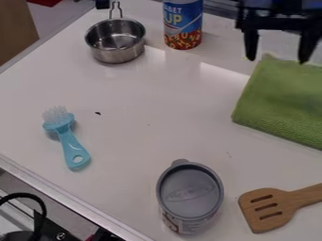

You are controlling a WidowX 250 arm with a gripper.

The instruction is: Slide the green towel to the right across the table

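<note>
Gaping wide w/ nothing btwn them, your gripper's [278, 52] jaws hang by the far end of the green towel [280, 101], which lies toward the counter's [135, 136] right side. You've got a soup can [183, 26] upright nr the far edge, w/ a small metal pot [116, 41] to its left, nr the left edge. Blue brush [67, 139] & grey-lidded container [190, 193] sit nr the front edge; slotted wooden spatula [270, 209] is just right of the container
</note>
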